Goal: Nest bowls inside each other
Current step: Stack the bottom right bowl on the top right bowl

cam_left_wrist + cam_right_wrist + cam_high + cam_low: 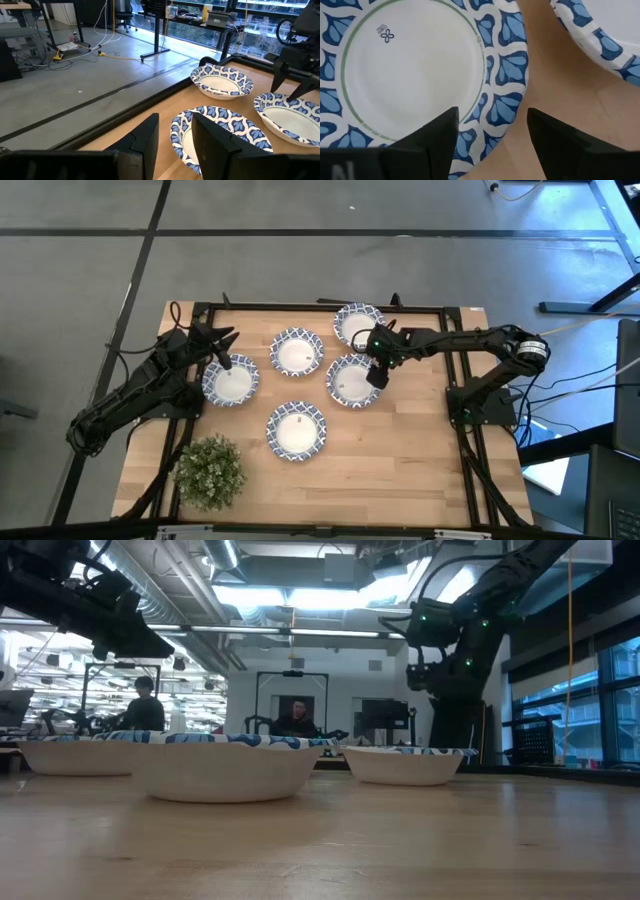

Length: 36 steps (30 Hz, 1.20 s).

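Note:
Several blue-rimmed white bowls sit apart, each on its base, on the wooden table. My left gripper [222,361] is open and hovers over the far rim of the left bowl [231,383]. In the left wrist view the far middle bowl's rim [178,134] shows between the fingers. My right gripper [377,376] is open above the right rim of the centre-right bowl [350,381]. In the right wrist view its fingers stand on either side of that rim [501,107]. The low view shows my left gripper well above the bowls.
Other bowls lie at the far middle [296,352], far right [355,323] and near middle [296,430]. A green leafy plant [210,470] stands at the near left corner. Bare wood [400,460] shows near right. People sit in the room beyond [294,718].

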Each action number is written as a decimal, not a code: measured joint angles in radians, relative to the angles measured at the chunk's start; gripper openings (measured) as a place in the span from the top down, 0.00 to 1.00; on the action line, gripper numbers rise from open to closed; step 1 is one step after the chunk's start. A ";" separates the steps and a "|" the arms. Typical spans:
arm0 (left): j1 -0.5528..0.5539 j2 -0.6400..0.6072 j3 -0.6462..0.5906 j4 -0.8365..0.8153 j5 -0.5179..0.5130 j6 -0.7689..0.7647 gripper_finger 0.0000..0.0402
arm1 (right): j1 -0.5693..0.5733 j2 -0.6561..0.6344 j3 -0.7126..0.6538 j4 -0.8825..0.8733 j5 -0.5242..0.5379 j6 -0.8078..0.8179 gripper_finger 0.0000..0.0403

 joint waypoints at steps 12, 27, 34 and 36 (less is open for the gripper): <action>0.000 0.000 0.000 0.000 0.000 0.000 0.72 | 0.000 0.000 0.000 0.004 0.001 -0.001 0.45; 0.000 0.000 0.000 0.000 0.000 0.000 0.72 | -0.001 0.001 0.000 0.001 0.001 -0.008 0.64; 0.000 0.000 0.000 0.000 0.000 0.000 0.72 | -0.001 0.001 0.000 0.000 0.002 -0.011 0.73; 0.000 0.000 0.000 0.000 0.000 0.000 0.72 | -0.001 0.001 0.000 0.000 0.001 0.004 0.75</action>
